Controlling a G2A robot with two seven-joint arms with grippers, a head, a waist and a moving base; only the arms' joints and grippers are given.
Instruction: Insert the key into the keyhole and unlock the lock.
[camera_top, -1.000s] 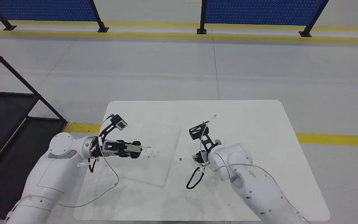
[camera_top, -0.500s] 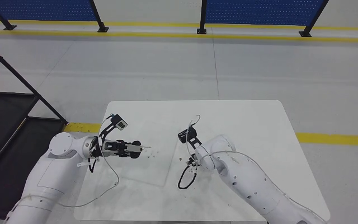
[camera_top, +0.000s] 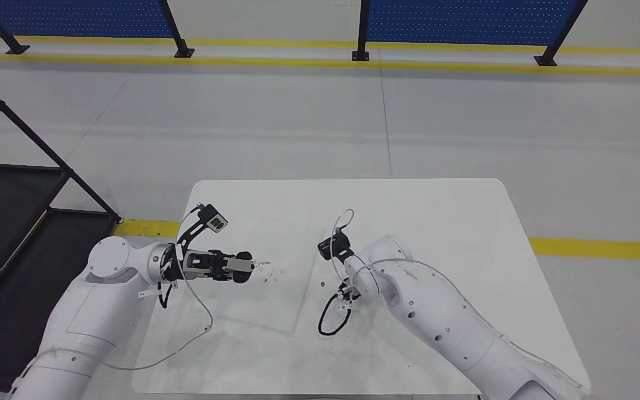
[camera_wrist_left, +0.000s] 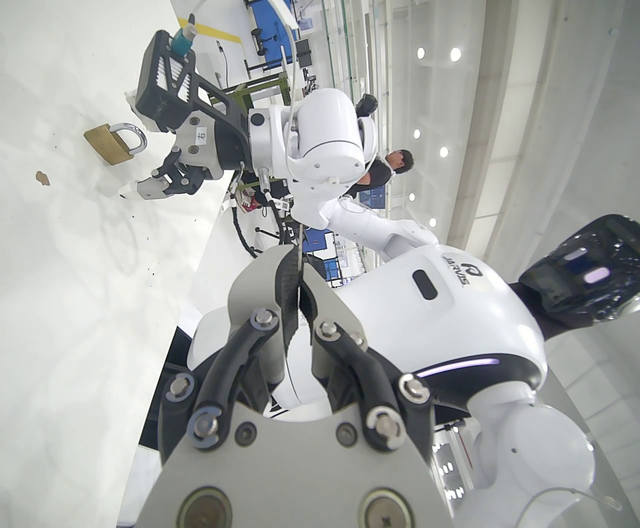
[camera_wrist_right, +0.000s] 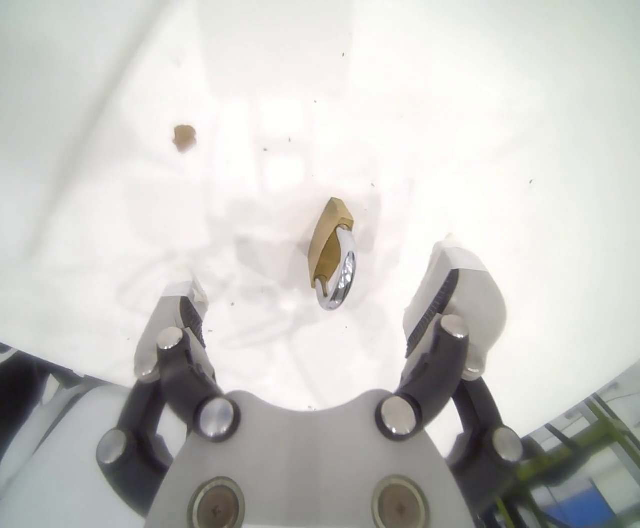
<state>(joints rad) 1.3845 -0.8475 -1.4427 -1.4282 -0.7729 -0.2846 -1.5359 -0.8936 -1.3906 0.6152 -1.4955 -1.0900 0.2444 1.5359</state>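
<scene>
On the 9 o'clock side of the white desk (camera_top: 450, 220), the left gripper (camera_wrist_left: 297, 280) is held above the surface and is pointed toward 3 o'clock. Its fingers (camera_wrist_left: 260, 280) are pressed together on the key (camera_wrist_left: 299, 240), which is seen edge-on as a thin metal strip standing out past the fingertips. Farther along the same 3 o'clock line, a small brown scrap (camera_wrist_left: 42, 177) is found on the desk, between the left gripper and the brass padlock (camera_wrist_left: 107, 145). The padlock is stood on the desk near its middle, well apart from the key, with its silver shackle turned up. Just beyond it, the right gripper (camera_wrist_right: 320, 270) is pointed almost straight down and is held low over the desk. Its fingers are spread wide, and the shackle end of the padlock is set between them without being touched by either. Fine dark specks are scattered on the desk around the padlock.
</scene>
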